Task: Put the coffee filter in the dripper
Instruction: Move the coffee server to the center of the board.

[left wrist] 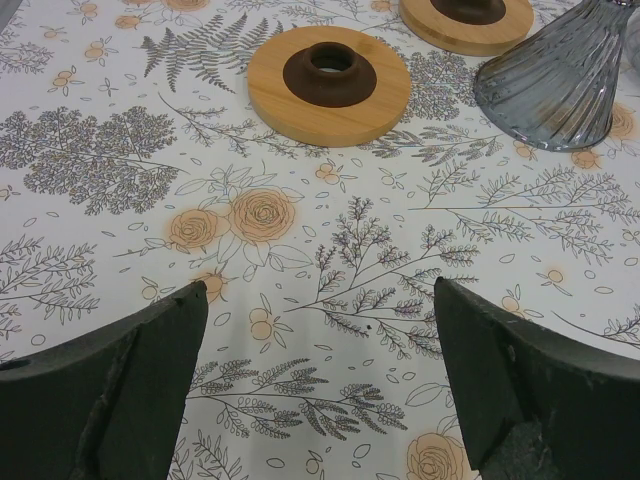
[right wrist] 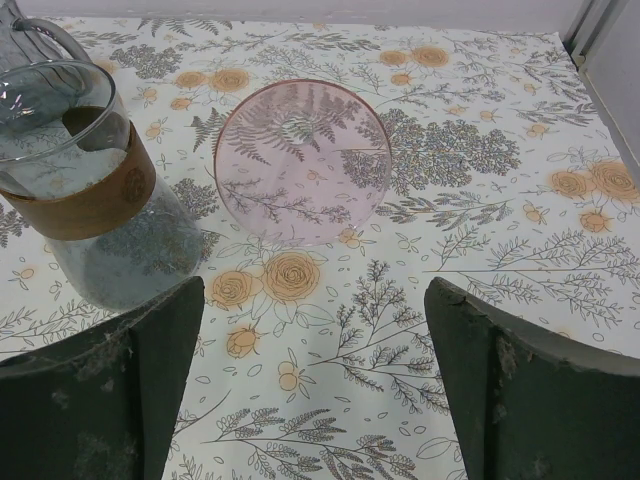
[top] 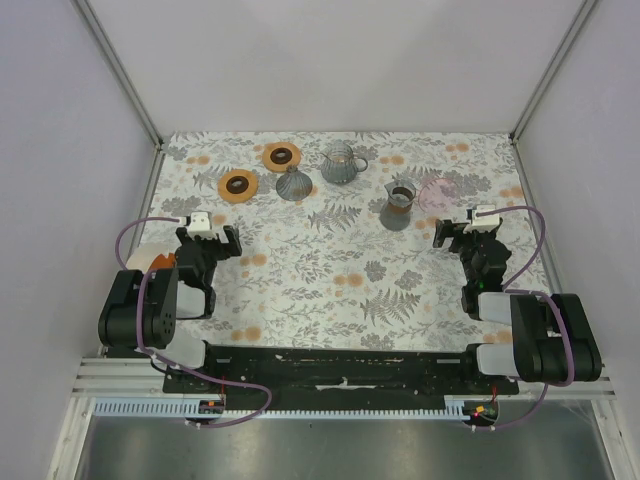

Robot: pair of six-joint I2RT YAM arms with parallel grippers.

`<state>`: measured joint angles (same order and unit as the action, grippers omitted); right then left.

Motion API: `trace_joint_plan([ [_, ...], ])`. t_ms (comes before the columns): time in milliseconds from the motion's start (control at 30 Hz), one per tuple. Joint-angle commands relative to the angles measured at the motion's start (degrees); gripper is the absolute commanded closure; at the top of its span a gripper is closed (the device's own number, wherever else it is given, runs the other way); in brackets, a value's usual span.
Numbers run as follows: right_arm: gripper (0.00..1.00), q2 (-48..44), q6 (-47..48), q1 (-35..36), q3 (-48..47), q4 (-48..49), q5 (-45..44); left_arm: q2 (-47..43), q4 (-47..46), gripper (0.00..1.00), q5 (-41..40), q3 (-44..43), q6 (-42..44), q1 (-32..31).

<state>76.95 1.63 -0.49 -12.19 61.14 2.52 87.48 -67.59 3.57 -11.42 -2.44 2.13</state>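
No word, number or brand can be read in any view; the brown band (right wrist: 85,205) around the glass carafe (right wrist: 125,255) bears a small round stamp (right wrist: 133,185), too faint to read.

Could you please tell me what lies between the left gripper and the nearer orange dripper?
Only bare floral tablecloth lies between the left gripper and that dripper, as the left wrist view shows.

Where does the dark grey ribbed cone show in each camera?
Top external: ribbed cone, back left of centre.
Left wrist: ribbed cone at the top right corner.
Right wrist: not in it.
Shared landmark: the orange ring just left of it, top and left wrist.
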Motion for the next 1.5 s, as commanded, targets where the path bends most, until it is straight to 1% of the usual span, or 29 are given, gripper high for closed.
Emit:
trace_joint_plan([
  [0,0.02,0.13,0.83,0.23,-0.73,1.35,-0.77,-0.73,-1.67,0.0,0.47,-1.15,2.09,-0.2],
  [133,0.02,0.22,0.57,-0.03,-1.0,0.99,-0.24,-0.65,-1.4,0.0,0.56,-1.41,2.09,-0.11],
  [233,0.02,-0.22,0.48,-0.12,-0.82,1.52,-0.32,-0.91,-0.7,0.04,-0.15,-1.59,2.26,-0.55],
  [300,0.02,-3.71,0.04,-0.12,-3.27,-5.82,-1.2,-0.91,-0.87,0.05,-0.15,-1.5,2.26,-0.55],
  [367,0.02,-8.29,-0.66,-0.12,-8.18,-17.94,-2.17,-1.0,-0.96,0.04,-0.15,-1.41,2.26,-0.46],
  [400,0.02,-10.31,-1.27,-0.12,-9.6,-20.95,-4.35,-1.17,-1.31,0.04,0.29,-1.41,2.35,-0.55],
  [467,0.02,-14.09,-1.54,-0.04,-11.36,-22.64,-3.76,-4.4,4.62,0.04,2.04,-3.68,2.35,-0.46],
  [533,0.02,-18.04,-1.54,-0.04,-15.21,-28.33,-2.71,-8.36,18.57,0.04,4.41,-9.47,4.28,-0.46],
  [567,0.03,-19.02,-3.72,-0.12,-18.37,-32.62,-2.7,-8.9,23.86,0.04,5.56,-13.33,4.63,-0.37],
  [600,0.05,-19.2,-4.26,-0.12,-21.53,-36.67,-0.52,-8.91,31.31,0.04,5.57,-17.45,4.55,-0.37],
  [667,0.09,-17.54,-4.96,0.14,-30.75,-47.11,2.3,-8.56,43.02,0.04,7.31,-25.2,4.37,-0.29],
  [700,0.09,-15.62,-5.32,0.23,-34.88,-51.52,3.61,-8.82,46.9,0.04,9.15,-29.06,4.63,-0.29],
  [767,0.09,-11.49,-5.41,0.23,-44.72,-61.01,5.03,-9.52,53.67,0.04,13.81,-33.91,4.72,-0.29],
  [833,0.1,-7.1,-4.97,2.33,-53.51,-70.24,5.39,-9.26,61.48,0.05,16.37,-39.35,4.9,-0.29],
  [900,0.11,-2.35,-4.62,3.39,-62.21,-76.76,5.21,-7.86,69.74,0.05,16.99,-45.24,5.16,-0.29],
  [967,0.12,2.05,-3.83,4.97,-69.17,-81.68,5.04,-6.45,75.82,0.05,16.73,-50.35,5.51,-0.29],
  [1067,0.13,9.78,-2.16,7.69,-79.45,-88.28,3.98,-5.31,80.59,0.06,16.82,-55.19,5.43,-0.37],
  [1133,0.14,15.49,-0.14,8.58,-87.09,-94.6,3.72,-4.87,81.74,0.07,17.25,-56.51,4.81,-0.46],
  [1233,0.16,23.4,1.7,9.1,-98.44,-106.63,3.81,-4.43,83.32,0.08,17.35,-57.92,4.55,-0.46],
  [1267,0.17,25.08,2.67,9.11,-99.77,-109.89,3.89,-4.08,84.11,0.09,17.34,-58.53,4.63,-0.46],
  [1333,0.18,25.36,3.99,9.37,-98.83,-113.51,3.46,-3.64,85.78,0.1,16.91,-59.41,4.98,-0.64],
  [1467,0.17,23.34,3.73,10.07,-92.42,-114.58,4.67,-3.11,86.84,0.11,16.64,-59.59,5.07,-0.55],
])
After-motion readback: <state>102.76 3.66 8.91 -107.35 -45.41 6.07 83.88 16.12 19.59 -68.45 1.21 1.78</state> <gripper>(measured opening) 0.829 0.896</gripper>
